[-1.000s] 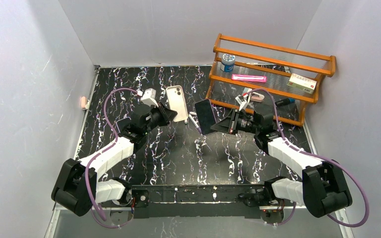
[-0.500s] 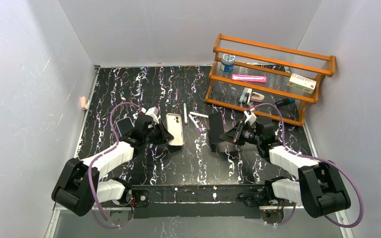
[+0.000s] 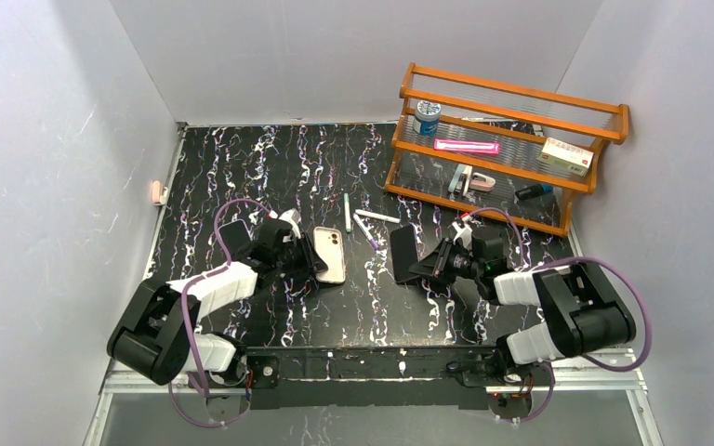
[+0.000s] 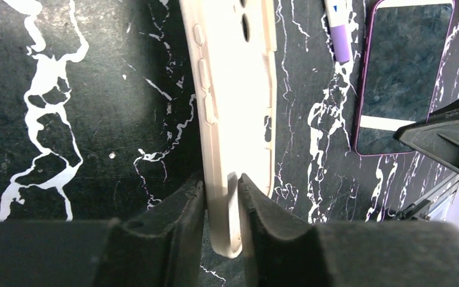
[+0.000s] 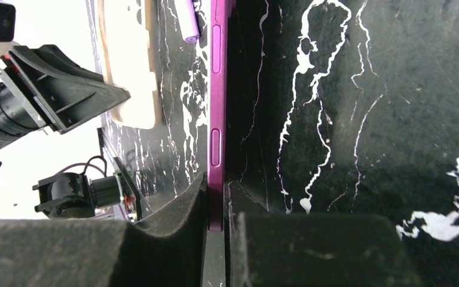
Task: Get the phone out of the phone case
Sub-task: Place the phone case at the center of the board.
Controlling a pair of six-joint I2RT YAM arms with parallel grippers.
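Beige case (image 4: 233, 89) wall's pinched in my left gripper (image 4: 221, 186), purple phone (image 5: 218, 89) edge in my right gripper (image 5: 217, 192), per the wrist cams. Overhead just shows case left of phone, apart.

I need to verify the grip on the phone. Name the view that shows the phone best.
Right wrist: the phone runs edge-on, its magenta side and buttons clear, pinched in the right claw. Left wrist shows its dark screen only; the top view shows a small dark slab.
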